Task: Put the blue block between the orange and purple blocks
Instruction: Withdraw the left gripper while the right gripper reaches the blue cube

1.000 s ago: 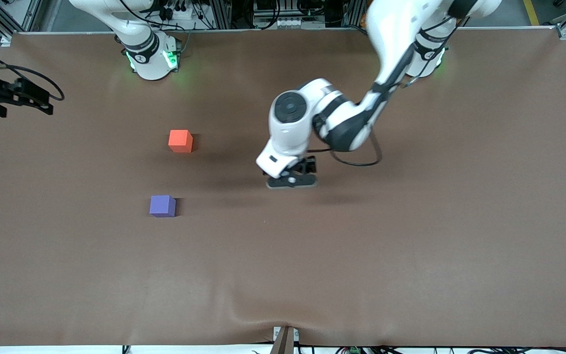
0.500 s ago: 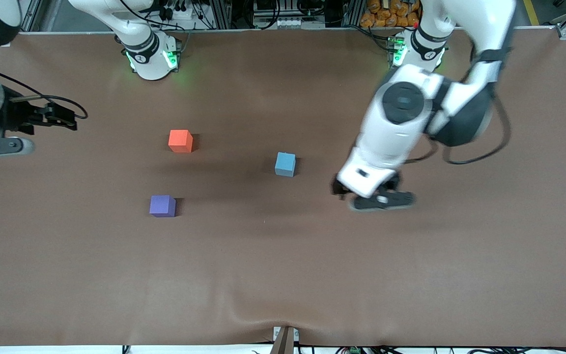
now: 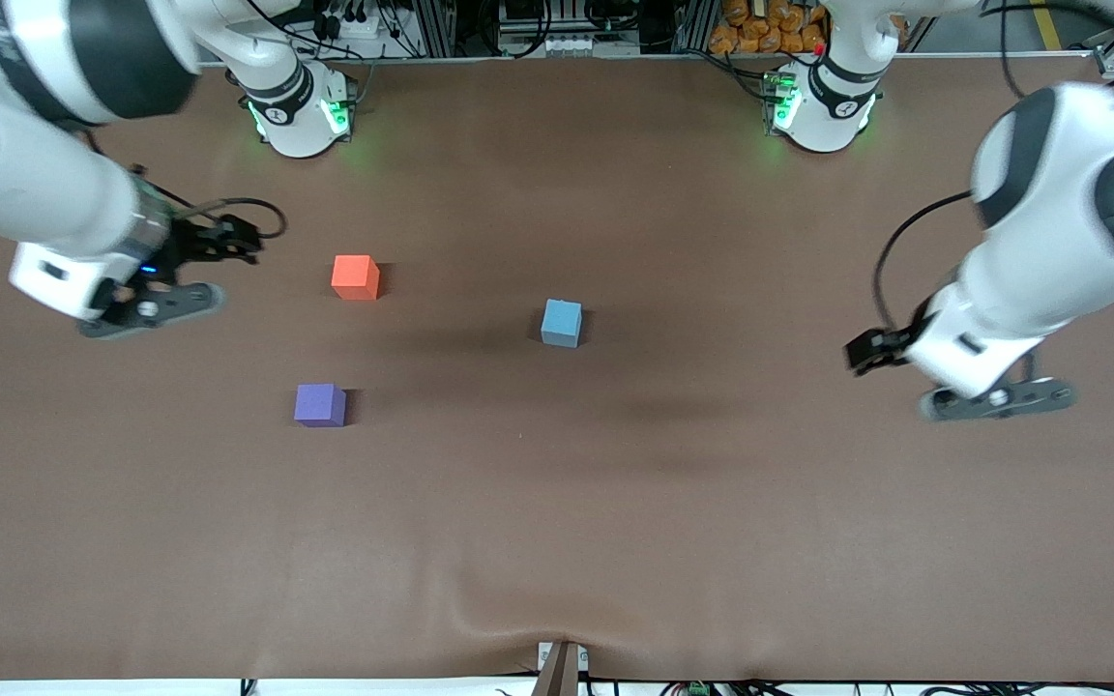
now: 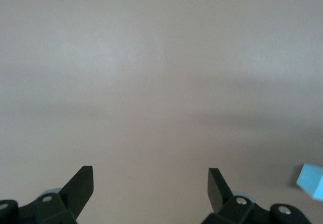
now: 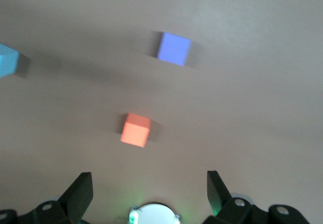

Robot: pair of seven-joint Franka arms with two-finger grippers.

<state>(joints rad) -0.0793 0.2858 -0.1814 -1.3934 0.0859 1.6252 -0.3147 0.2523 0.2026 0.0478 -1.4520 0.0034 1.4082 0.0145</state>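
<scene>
The blue block [image 3: 561, 322] sits mid-frame in the front view, unheld; it looks light, rigid, matte. I'd pinch two opposite flat faces. My left gripper [image 3: 997, 398] and right gripper [image 3: 149, 309] both gape empty.

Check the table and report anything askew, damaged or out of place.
Nothing stands out. The blue block, orange block and purple block sit flat and apart on the brown table.
</scene>
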